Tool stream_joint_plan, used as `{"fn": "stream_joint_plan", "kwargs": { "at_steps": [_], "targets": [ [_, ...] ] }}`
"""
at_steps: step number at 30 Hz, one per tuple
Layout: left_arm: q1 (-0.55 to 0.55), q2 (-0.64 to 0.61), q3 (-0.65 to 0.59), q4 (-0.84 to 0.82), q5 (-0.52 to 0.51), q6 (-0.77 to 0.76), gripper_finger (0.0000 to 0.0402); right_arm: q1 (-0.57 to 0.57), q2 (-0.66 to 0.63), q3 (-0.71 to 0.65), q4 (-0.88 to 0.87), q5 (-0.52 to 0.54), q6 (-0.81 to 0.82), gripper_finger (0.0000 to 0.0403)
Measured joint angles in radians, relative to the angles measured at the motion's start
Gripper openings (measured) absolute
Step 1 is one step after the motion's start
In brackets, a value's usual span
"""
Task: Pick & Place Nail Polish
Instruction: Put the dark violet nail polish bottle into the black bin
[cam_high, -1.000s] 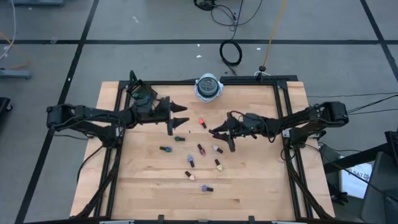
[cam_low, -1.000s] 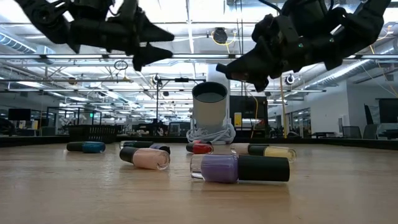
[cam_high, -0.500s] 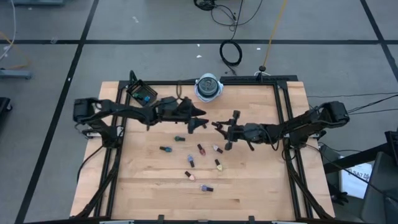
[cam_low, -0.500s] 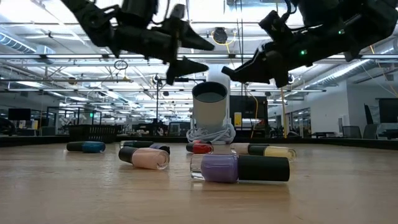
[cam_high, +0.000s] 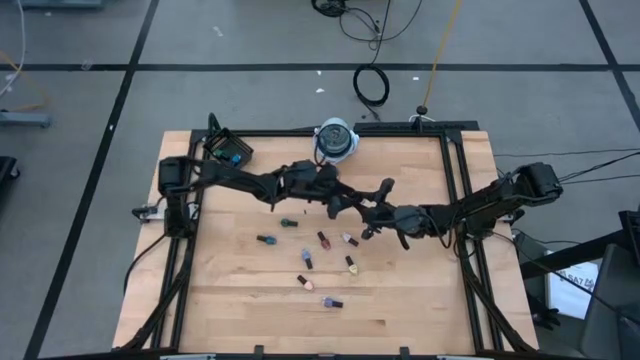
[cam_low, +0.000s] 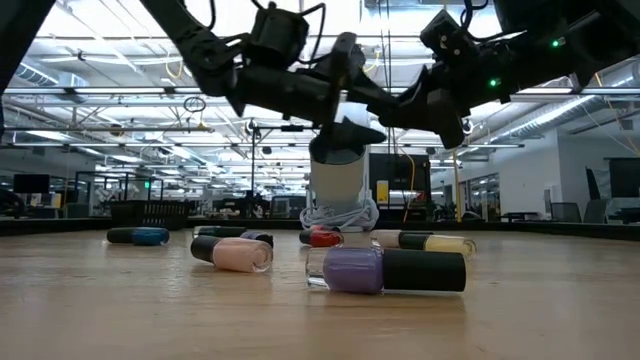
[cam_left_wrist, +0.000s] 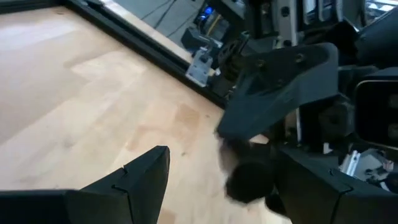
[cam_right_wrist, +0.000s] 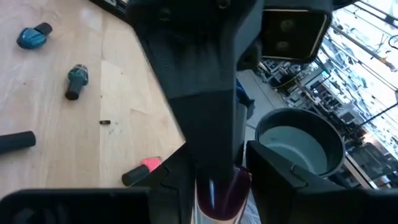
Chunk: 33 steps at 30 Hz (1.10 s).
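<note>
Overhead, both arms meet near the table's middle, a little toward the far edge. Left gripper (cam_high: 345, 203): raised above the wood, fingers spread apart in its own wrist view, the black cap of the right gripper's bottle between them. Right gripper (cam_high: 375, 200): just beside the left one, almost tip to tip; its fingers are closed on a dark red bottle (cam_right_wrist: 219, 190), seen between them in its wrist view.

Nail polish on the table (cam_high: 230, 300), all lying on their sides:
- purple bottle (cam_low: 385, 270), black cap, nearest the low camera
- pale pink bottle (cam_low: 233, 253), just behind it
- red bottle (cam_low: 322, 238), farther back
- blue bottle (cam_low: 138, 236), off to one side
- teal bottle (cam_high: 288, 223), below the left arm

White cup (cam_high: 335, 139): upright at the far edge of the table.

Black box (cam_high: 227, 152): at the far left corner, something blue inside.
</note>
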Motion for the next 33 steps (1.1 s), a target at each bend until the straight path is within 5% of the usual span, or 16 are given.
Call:
{"fn": "stream_joint_plan", "kwargs": {
  "at_steps": [14,18,26,33],
  "targets": [
    [-0.026,0.052,0.075,-0.015,-0.025,-0.007,0.0262,0.0,0.0,0.0,-0.012,-0.003,0.006,0.0111],
    [-0.025,0.052,0.076,-0.015,-0.026,-0.007,0.0214,-0.001,0.0,0.0,-0.019,-0.002,0.007,0.0111],
    [-0.014,0.053,0.075,-0.016,-0.037,-0.015,0.0049,-0.001,0.0,0.0,-0.034,0.008,-0.006,0.0111],
    [0.003,0.045,0.075,-0.035,-0.017,0.045,0.0051,-0.001,0.0,0.0,-0.038,-0.003,0.037,0.0139]
  ]
}}
